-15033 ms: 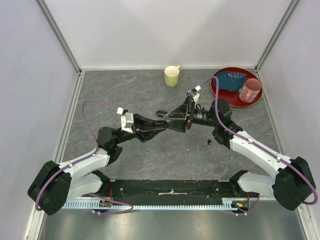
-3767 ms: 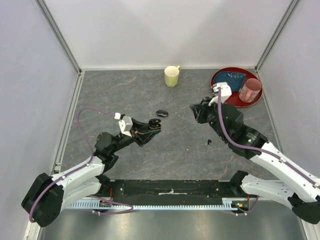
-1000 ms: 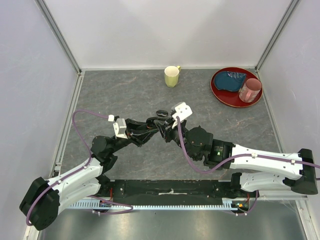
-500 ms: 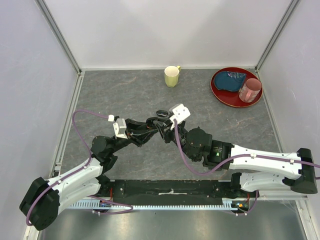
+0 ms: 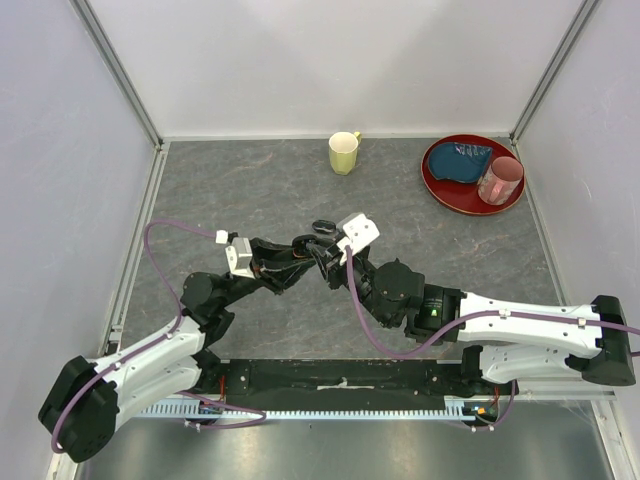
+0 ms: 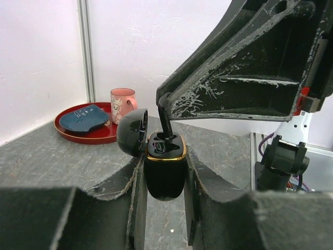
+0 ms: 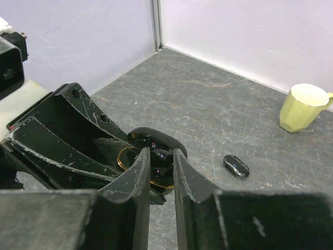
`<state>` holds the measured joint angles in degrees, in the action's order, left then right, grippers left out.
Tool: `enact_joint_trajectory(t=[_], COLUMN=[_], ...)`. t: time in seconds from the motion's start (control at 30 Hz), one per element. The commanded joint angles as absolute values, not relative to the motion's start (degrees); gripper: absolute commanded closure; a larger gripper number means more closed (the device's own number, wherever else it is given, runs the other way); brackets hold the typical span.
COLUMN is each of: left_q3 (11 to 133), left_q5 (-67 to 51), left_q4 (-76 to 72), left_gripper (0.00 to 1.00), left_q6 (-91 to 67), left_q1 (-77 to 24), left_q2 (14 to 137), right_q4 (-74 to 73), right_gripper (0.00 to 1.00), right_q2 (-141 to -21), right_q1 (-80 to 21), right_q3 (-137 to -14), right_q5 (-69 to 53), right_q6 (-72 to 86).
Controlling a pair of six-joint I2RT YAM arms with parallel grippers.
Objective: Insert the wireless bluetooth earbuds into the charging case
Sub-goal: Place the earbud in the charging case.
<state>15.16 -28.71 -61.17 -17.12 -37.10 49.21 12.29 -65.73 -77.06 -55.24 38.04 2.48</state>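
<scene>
Where the two arms meet over the grey worktop [image 5: 250, 190] in the top view, black parts overlap so much that the charging case [image 6: 165, 179] cannot be picked out. The left gripper [image 5: 308, 252] and right gripper [image 5: 328, 256] sit tip to tip there. Just beyond them a small glossy black oval piece [image 5: 322, 226] lies on the worktop, too small to identify. Well apart at the back stand a yellow mug [image 5: 344, 152] and a red tray [image 5: 445, 195] bearing a pink cup [image 5: 500, 180] and a blue object [image 5: 460, 160].

Seen from the left wrist, the charging case shows clearly. It is a glossy black oval body, upright, gold-rimmed at the mouth, with its lid hinged open and tipped to the left. The left gripper clamps the body from both sides, and the rounded base shows between its fingers. The right gripper fills the upper right, cut off by the frame. From its tip a slim black earbud [image 6: 165, 119] hangs down with its lower end in the case's mouth. How deep it sits is unclear.

From the right wrist, the right gripper's fingers stand narrow, pinching the earbud directly over the open case, which they partly cover. The oval piece lies on the worktop to the right, apart from the gripper, with the mug beyond.
</scene>
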Motion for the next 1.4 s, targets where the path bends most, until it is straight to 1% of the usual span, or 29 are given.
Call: enact_joint_trajectory(t=[0.0,0.33,0.77,1.0,1.07,1.13,1.2,1.27,1.3,1.37], left_q3=[15.12,14.59,14.94,15.47,15.38,15.29,15.21,15.03,14.94,14.77], left_q5=[-28.65,-29.27,-22.86,-23.03,-23.82,-24.26,-24.61,-24.70,-24.70,-24.70], left_q4=[-65.57,-65.83,-66.00,-66.53,-66.88,-67.15,-67.06,-66.45,-66.27,-65.83], left_gripper=[0.98,0.98,0.98,0.98,0.98,0.98,0.98,0.98,0.98,0.98], left_q6=[-17.67,-17.40,-17.66,-17.75,-17.84,-18.02,-18.02,-17.84,-17.84,-17.75], left_q1=[-37.09,-37.09,-37.09,-37.09,-37.09,-37.09,-37.09,-37.09,-37.09,-37.09], left_q2=[47.29,46.67,46.93,47.37,47.64,47.64,47.55,47.29,46.94,46.76], right_q4=[13.53,13.71,7.12,5.19,4.84,4.14,2.64,0.80,0.36,0.18], right_gripper=[1.00,1.00,1.00,1.00,0.98,0.93,0.81,0.76,0.62,0.53], right_q2=[-64.86,-64.51,-64.78,-65.65,-66.27,-66.88,-67.23,-67.41,-67.33,-66.80], right_q1=[-77.26,-77.26,-77.34,-77.34,-77.34,-77.34,-77.34,-77.34,-77.34,-77.34], right_q3=[-54.76,-54.23,-55.28,-56.42,-56.69,-57.56,-58.88,-59.85,-60.81,-61.34], right_q5=[40.52,39.64,34.19,32.35,32.17,32.17,32.95,33.40,33.66,34.89], right_q6=[0.35,0.44,0.35,0.44,0.70,1.75,2.72,4.74,5.36,7.46])
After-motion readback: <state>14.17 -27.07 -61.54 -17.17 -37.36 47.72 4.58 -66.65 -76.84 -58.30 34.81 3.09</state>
